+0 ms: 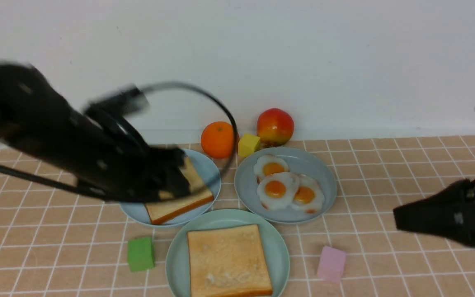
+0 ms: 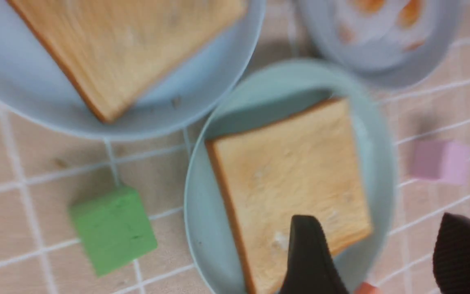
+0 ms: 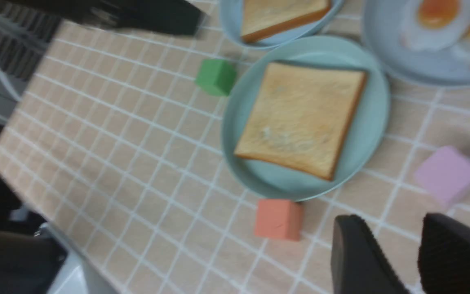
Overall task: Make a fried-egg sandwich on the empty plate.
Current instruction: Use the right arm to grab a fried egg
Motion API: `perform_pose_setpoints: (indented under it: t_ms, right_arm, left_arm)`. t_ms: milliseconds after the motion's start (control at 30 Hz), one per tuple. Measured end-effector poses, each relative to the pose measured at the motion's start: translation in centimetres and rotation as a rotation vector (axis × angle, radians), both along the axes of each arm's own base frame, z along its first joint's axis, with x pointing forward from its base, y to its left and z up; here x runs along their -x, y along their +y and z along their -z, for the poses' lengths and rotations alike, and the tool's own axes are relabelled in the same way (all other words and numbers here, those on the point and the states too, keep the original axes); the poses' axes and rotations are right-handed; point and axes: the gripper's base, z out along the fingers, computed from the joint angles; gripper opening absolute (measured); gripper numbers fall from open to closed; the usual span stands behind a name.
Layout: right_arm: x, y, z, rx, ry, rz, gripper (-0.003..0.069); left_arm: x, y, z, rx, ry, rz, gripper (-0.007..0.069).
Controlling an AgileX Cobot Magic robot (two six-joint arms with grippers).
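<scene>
One toast slice (image 1: 229, 260) lies flat on the mint-green plate (image 1: 176, 255) at the front middle. A second toast slice (image 1: 179, 206) rests on the sky-blue plate (image 1: 209, 170) behind it on the left. Three fried eggs (image 1: 281, 187) overlap on the grey-blue plate (image 1: 324, 181). My left gripper (image 1: 173, 177), blurred, hangs over the sky-blue plate. In the left wrist view it (image 2: 382, 245) is open and empty above the mint plate's edge (image 2: 202, 228). My right gripper (image 1: 398, 220) is off to the right, open (image 3: 402, 241) with only tablecloth between its fingers.
An orange (image 1: 217, 139), a yellow cube (image 1: 248, 144) and an apple (image 1: 275, 126) stand by the back wall. A green cube (image 1: 140, 253) and a pink cube (image 1: 331, 263) flank the mint plate. An orange-red cube (image 3: 278, 218) sits at its near edge.
</scene>
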Motion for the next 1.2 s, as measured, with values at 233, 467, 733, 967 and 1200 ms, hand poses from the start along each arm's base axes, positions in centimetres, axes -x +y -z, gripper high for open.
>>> perform_pose_setpoints:
  t_ms: [233,467,733,967,1200]
  right_arm:
    - [-3.0,-0.9,-1.6,0.098,0.082,0.13,0.0262]
    - [-5.8,-0.3,-1.9,0.11,0.121,0.157,0.0281]
    - [-10.6,5.3,-1.0,0.162,0.151,0.047,0.0383]
    - [-17.6,7.6,2.1,0.179,0.169,0.086,0.0401]
    - [-23.9,10.3,6.3,0.323,0.207,0.07,0.0402]
  left_arm:
    - [4.0,1.7,-7.7,0.023,-0.171,0.06,0.0335]
    - [10.8,2.5,-8.2,0.015,-0.332,0.202,0.0089]
    - [14.4,3.5,-4.6,-0.014,-0.537,0.213,-0.0013]
    - [14.3,3.6,-3.9,0.009,-0.562,0.158,-0.0013]
    - [14.3,3.6,-3.9,0.023,-0.56,0.152,-0.0013]
